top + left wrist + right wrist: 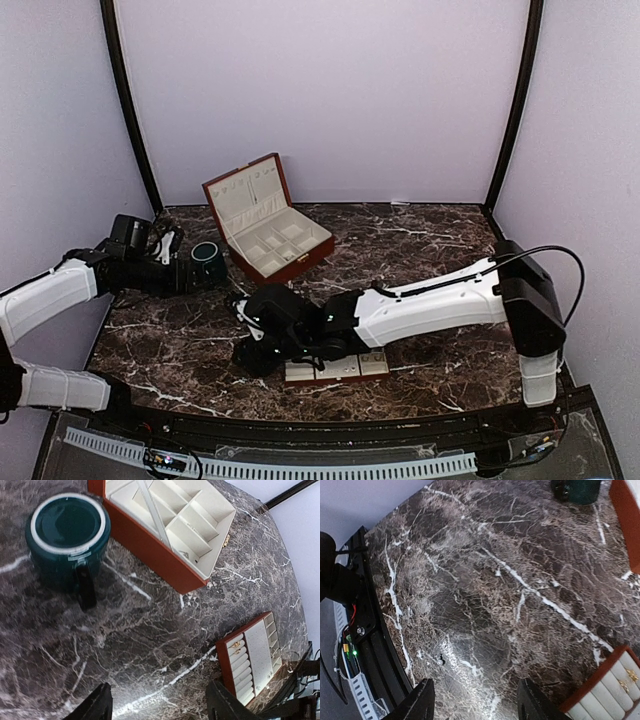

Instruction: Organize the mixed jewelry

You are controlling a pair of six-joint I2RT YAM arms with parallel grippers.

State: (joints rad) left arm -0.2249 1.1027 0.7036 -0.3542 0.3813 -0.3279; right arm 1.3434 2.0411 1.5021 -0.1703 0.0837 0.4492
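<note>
- On the dark marble table [430,250], a red-brown wooden jewelry box [268,222] is standing open toward the back, with its lid leaning back and its cream compartments showing.
- Just left of the box, a dark green cup [208,262] is standing upside down, with a strip of bare marble separating the two.
- Near the front edge, a flat cream-lined compartment tray [340,370] is lying partly under the right arm.
- The mixed jewelry [626,679] is lying in more than one spot. Small gold-toned pieces are resting on the ring rolls at one end of the tray. One tiny loose piece [440,660], too small to make out in detail, is lying on the bare marble.
- The left gripper [159,697] is hovering over bare marble near the cup but apart from it, its jaws standing parted with nothing between them.
- The right gripper [475,695] is reaching low across the front-left part of the table, its jaws likewise released and empty. The tiny loose piece is lying just ahead of one finger, not touching it.
</note>
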